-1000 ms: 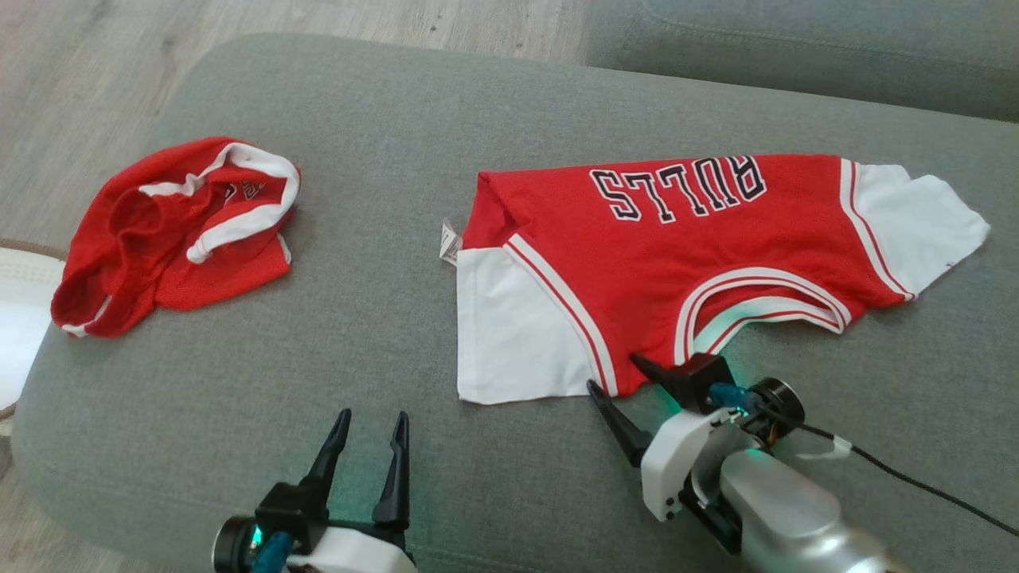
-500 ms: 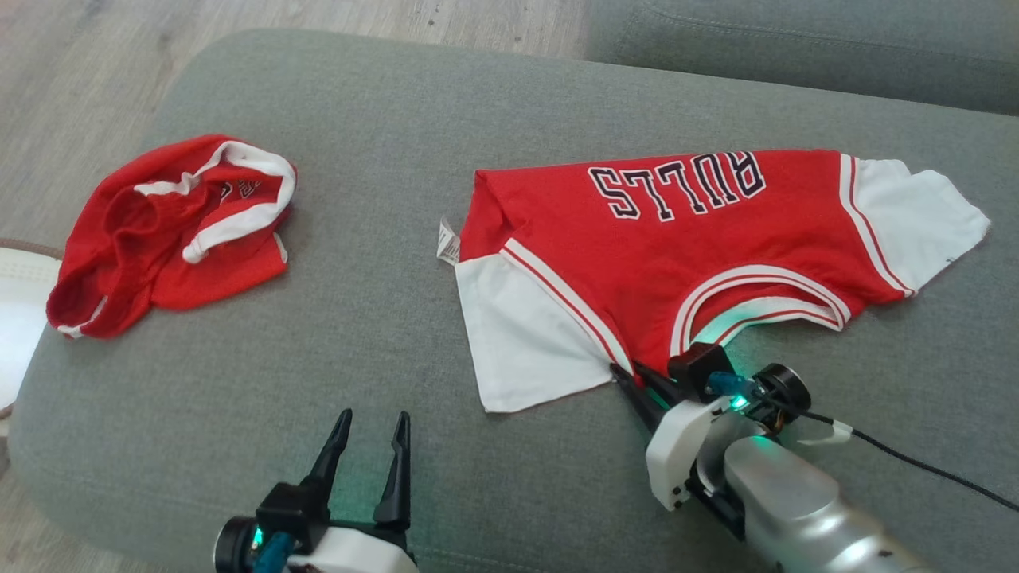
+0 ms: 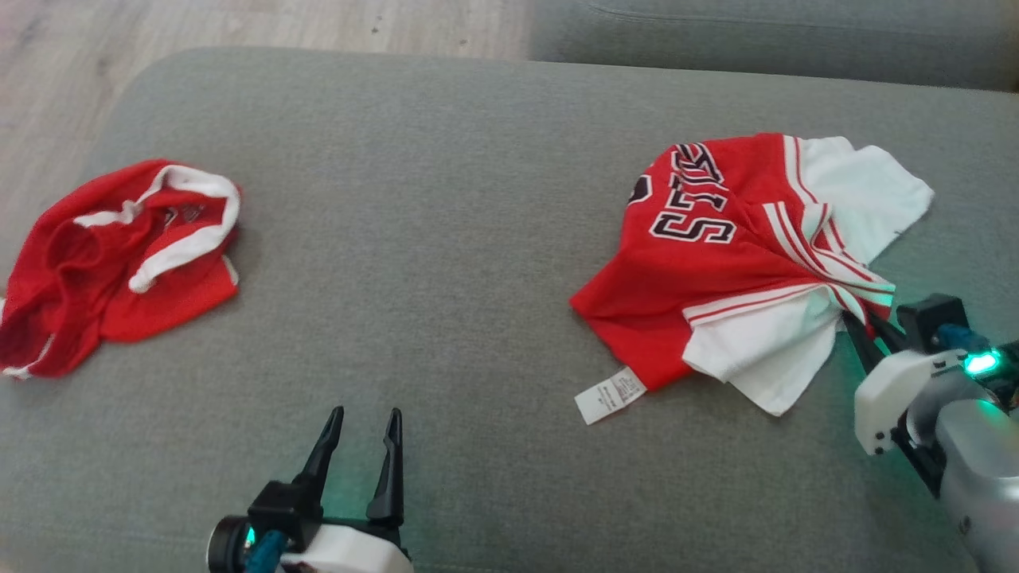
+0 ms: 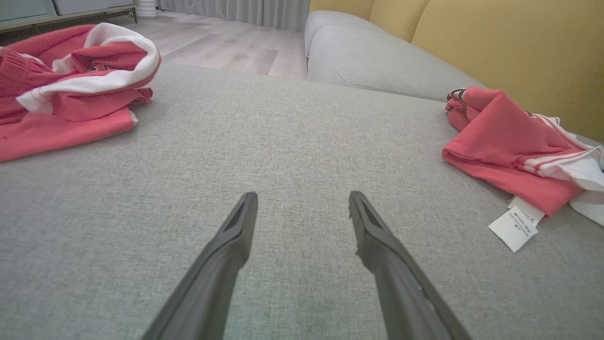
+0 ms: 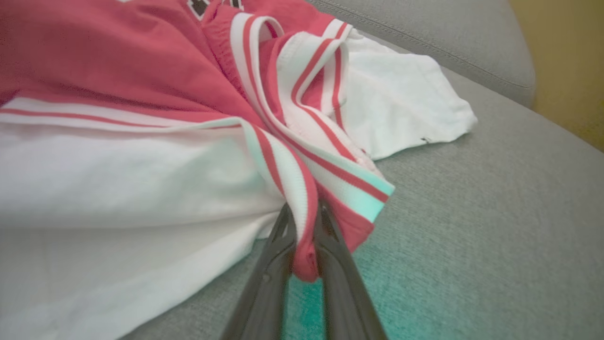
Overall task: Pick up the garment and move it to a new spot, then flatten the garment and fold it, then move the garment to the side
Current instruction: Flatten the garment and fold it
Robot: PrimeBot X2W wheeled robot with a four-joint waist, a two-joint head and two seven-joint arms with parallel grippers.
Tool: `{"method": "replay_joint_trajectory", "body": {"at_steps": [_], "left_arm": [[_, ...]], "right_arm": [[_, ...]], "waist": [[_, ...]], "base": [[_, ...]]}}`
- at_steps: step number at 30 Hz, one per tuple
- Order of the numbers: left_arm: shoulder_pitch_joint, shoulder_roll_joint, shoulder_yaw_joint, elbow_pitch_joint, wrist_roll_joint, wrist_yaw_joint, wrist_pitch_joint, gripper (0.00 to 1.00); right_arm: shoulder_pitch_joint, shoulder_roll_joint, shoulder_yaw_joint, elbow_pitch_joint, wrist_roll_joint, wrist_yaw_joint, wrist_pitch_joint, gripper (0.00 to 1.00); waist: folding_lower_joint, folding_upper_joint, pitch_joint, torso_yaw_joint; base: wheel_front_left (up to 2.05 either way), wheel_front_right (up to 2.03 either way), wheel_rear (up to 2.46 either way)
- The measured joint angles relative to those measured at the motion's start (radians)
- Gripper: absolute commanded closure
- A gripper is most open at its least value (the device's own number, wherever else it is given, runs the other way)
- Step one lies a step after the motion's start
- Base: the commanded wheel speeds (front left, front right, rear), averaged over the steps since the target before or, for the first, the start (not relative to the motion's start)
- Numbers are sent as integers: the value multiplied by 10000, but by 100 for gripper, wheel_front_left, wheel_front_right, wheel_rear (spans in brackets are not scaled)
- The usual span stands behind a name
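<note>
Soft even daylight, faint shadows; head view slightly blurred — green glow by right wrist

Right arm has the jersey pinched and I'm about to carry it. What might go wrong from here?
1. The right gripper pinches just a narrow fold of the jersey near its striped trim; it may slip out under drag.
2. The jersey lies bunched and twisted; pulling from one point could add creases to flatten later.
</note>
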State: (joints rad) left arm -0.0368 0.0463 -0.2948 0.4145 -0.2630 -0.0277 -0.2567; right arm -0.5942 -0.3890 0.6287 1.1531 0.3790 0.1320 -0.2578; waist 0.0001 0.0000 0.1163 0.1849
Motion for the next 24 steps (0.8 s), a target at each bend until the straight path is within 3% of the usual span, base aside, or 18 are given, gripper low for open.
{"method": "replay_joint_trajectory", "body": {"at_steps": [1, 2, 3, 7, 11, 17, 20, 24], "left_arm": [[0, 0, 0, 0, 0, 0, 0, 0], [0, 2, 6, -2, 0, 0, 0, 0], [-1, 2, 8, -6, 2, 0, 0, 0], [-19, 0, 6, -10, 2, -4, 0, 0], [-46, 2, 4, -36, 0, -35, 0, 0], [-131, 6, -238, -267, -466, -136, 0, 0], [-414, 12, -625, -282, -880, -201, 0, 0], [-936, 8, -1333, -176, -1507, -351, 0, 0]], "right_arm": [[0, 0, 0, 0, 0, 0, 0, 100], [12, 4, -102, -75, -10, 0, 0, 82], [30, 27, -242, -173, -8, 0, 0, 4], [204, 107, -1091, -966, 12, 0, 4, 0], [768, 462, -2587, -2867, -86, -2, 27, 0], [2705, 1768, -4694, -5745, -1099, -4, 27, 0], [3560, 2504, -4884, -6339, -1490, -4, 27, 0], [3877, 2963, -4870, -6775, -1710, -4, 27, 0]], "waist": [[0, 0, 0, 0], [0, 0, 1, -60], [0, 0, 7, -122], [0, 0, 12, -315], [0, 0, -44, -478], [-1, 0, -159, -852], [-1, 0, -170, -1144], [-1, 0, -95, -1634]], "base": [[0, 0, 0], [0, 0, 0], [0, 0, 0], [0, 0, 0], [0, 0, 0], [0, 0, 0], [0, 0, 0], [0, 0, 0]]}}
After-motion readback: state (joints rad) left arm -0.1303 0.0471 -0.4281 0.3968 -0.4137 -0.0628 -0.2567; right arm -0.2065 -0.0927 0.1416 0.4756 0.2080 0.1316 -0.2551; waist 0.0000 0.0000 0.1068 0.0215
